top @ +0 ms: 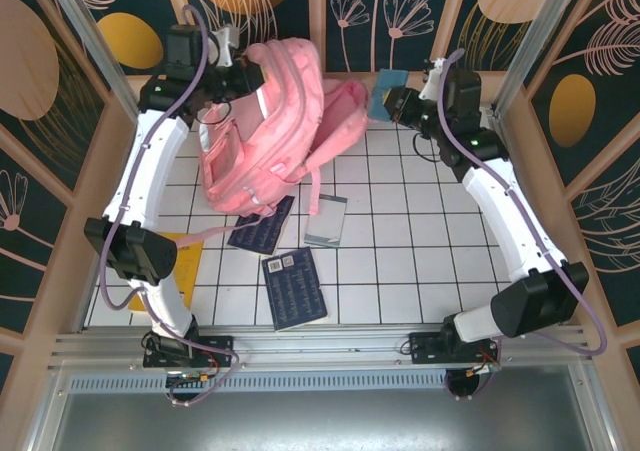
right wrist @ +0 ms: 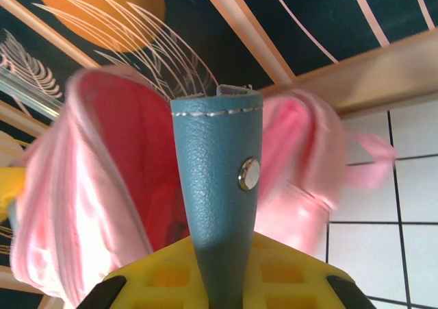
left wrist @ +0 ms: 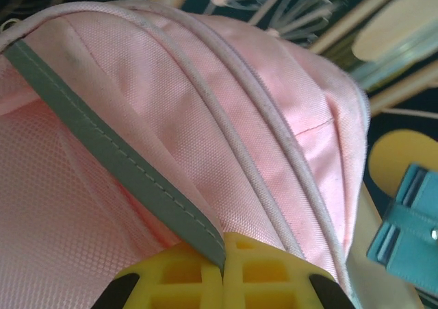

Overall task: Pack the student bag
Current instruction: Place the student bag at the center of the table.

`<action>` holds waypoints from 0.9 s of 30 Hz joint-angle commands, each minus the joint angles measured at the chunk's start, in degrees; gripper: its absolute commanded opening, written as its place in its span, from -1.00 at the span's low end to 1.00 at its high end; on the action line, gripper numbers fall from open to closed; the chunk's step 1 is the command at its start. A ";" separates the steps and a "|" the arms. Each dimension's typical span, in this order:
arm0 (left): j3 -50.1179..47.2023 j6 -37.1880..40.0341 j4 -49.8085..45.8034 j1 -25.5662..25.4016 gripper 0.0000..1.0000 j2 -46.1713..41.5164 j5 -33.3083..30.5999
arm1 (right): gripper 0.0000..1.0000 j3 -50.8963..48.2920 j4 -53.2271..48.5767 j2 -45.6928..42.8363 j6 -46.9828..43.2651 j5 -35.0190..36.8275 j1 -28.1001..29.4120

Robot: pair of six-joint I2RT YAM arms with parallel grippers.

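The pink student bag (top: 270, 121) is held up at the back left of the table, its lower end resting on the tiles. My left gripper (top: 243, 71) is shut on the bag's upper edge, where a grey trim strip (left wrist: 123, 165) runs between the yellow pads (left wrist: 171, 275). In the right wrist view the bag's open mouth (right wrist: 130, 165) shows its darker pink inside. My right gripper (top: 392, 99) is shut on a blue leather pouch (right wrist: 219, 179) with a metal snap, held just right of the bag (right wrist: 294, 165). The blue pouch (top: 385, 91) stands edge-on.
On the white tiles lie a dark blue book (top: 294, 287), a second dark book (top: 262, 225) partly under the bag, and a grey flat case (top: 326, 219). A yellow item (top: 185, 261) lies at the left under the left arm. Wooden walls enclose the table.
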 commanded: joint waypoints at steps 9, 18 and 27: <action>2.12 2.32 16.20 -3.94 -1.00 -3.69 16.40 | -0.88 -2.69 -2.84 -1.16 1.18 -5.01 0.27; -3.89 8.35 5.05 -10.86 -1.00 -5.76 14.51 | -0.89 -15.59 13.93 -2.27 12.67 -24.31 0.76; -8.32 8.15 -2.89 -12.11 -0.23 -12.42 1.79 | -0.96 -24.31 31.63 -5.90 24.65 -31.34 4.44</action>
